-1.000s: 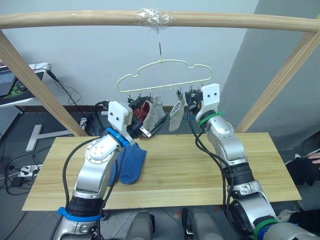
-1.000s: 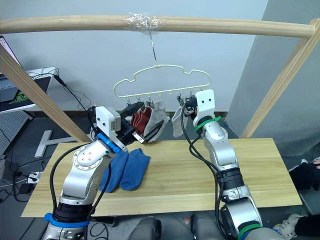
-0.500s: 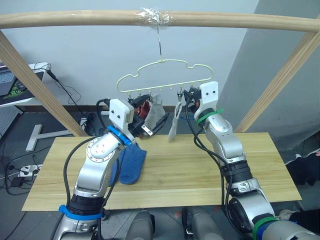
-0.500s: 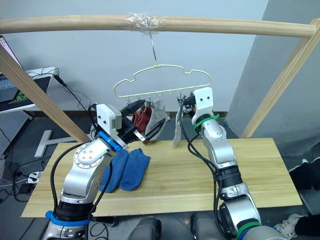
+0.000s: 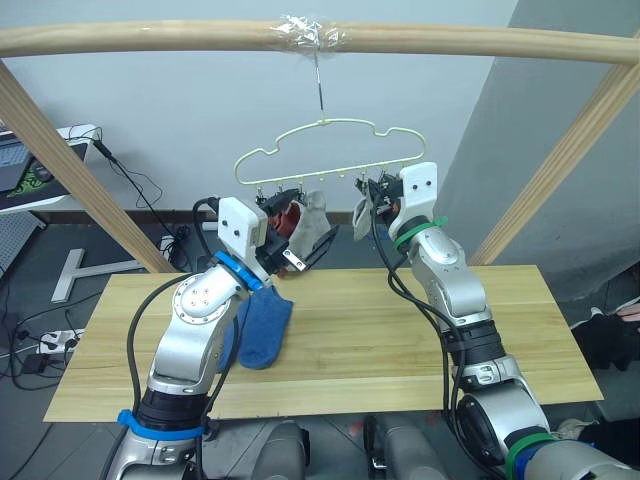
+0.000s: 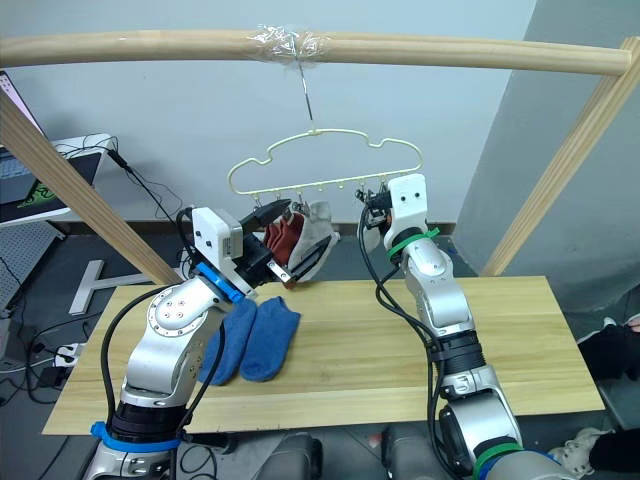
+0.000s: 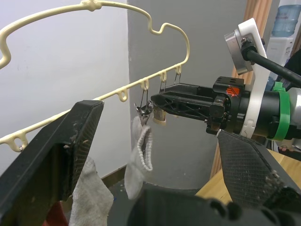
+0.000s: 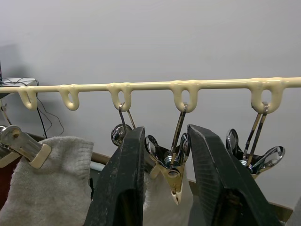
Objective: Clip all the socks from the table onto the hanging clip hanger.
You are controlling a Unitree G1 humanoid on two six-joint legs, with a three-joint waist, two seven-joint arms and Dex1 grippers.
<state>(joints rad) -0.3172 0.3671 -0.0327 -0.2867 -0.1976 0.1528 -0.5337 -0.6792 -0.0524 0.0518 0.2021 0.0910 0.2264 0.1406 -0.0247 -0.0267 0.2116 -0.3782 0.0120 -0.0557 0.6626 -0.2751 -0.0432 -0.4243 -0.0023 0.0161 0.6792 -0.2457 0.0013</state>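
Observation:
The pale yellow clip hanger (image 5: 330,172) hangs from a wooden bar. On its left clips hang a rust red sock (image 5: 285,218) and a light grey sock (image 5: 312,230). A second grey sock (image 7: 141,150) dangles from a clip (image 8: 169,165) further right. My right gripper (image 8: 165,136) is part open around the next clip to the right, an empty one, one finger beside each handle. My left gripper (image 5: 295,232) stands open beside the hanging red and grey socks, holding nothing. Two blue socks (image 6: 268,340) lie side by side on the table (image 5: 400,330), below my left arm.
A thick wooden frame bar (image 5: 150,38) spans the top on slanted posts (image 5: 70,170) (image 5: 560,160) at both sides. Two clips (image 8: 256,150) hang free at the hanger's right end. A desk with a laptop (image 5: 30,170) and floor cables lie behind on the left.
The grey sock at my right gripper hung long a second ago, then turned edge-on, and now looks short and bunched at the clip. My left arm rose slightly, then held still.

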